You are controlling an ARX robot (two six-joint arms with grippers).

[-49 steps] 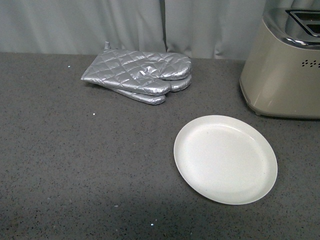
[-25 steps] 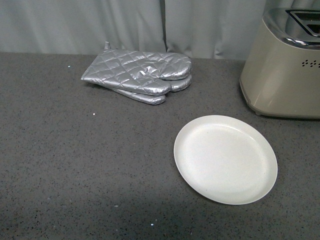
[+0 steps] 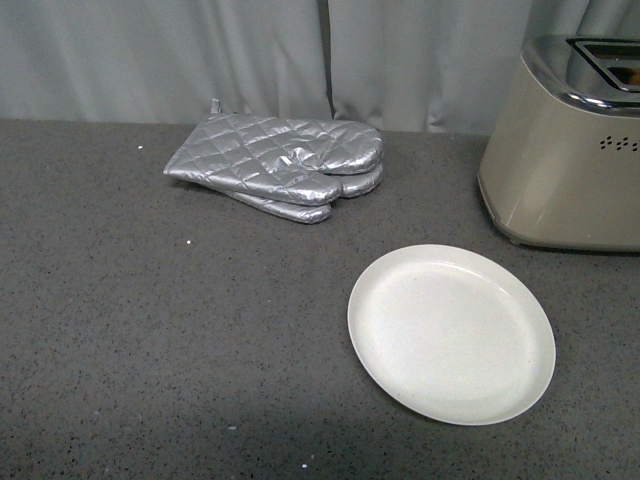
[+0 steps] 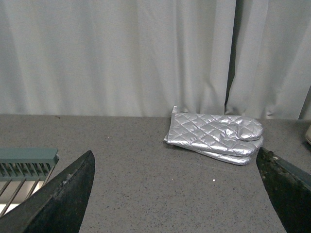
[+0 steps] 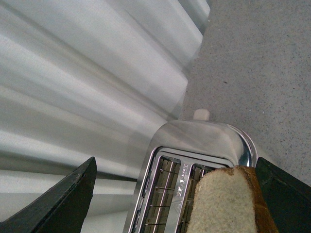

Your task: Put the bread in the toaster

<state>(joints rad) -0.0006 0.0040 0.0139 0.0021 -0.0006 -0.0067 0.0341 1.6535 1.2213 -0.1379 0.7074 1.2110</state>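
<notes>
In the right wrist view the bread, a tan slice with a brown crust, stands on edge in one slot of the toaster, its top sticking out above the chrome. My right gripper hangs over the toaster's top, open, with the slice between its spread fingers; I see no finger touching it. The front view has the beige toaster at the far right, cut off by the frame edge. My left gripper is open over bare countertop with nothing between its fingers. Neither arm shows in the front view.
An empty white plate lies in front of the toaster. A pair of silver quilted oven mitts lies at the back centre, also in the left wrist view. Grey curtains hang behind the grey counter. A green rack edges the left wrist view.
The front view has shifted a little: mitts, plate and toaster all sit slightly lower in the picture. Nothing on the counter has moved relative to the rest.
</notes>
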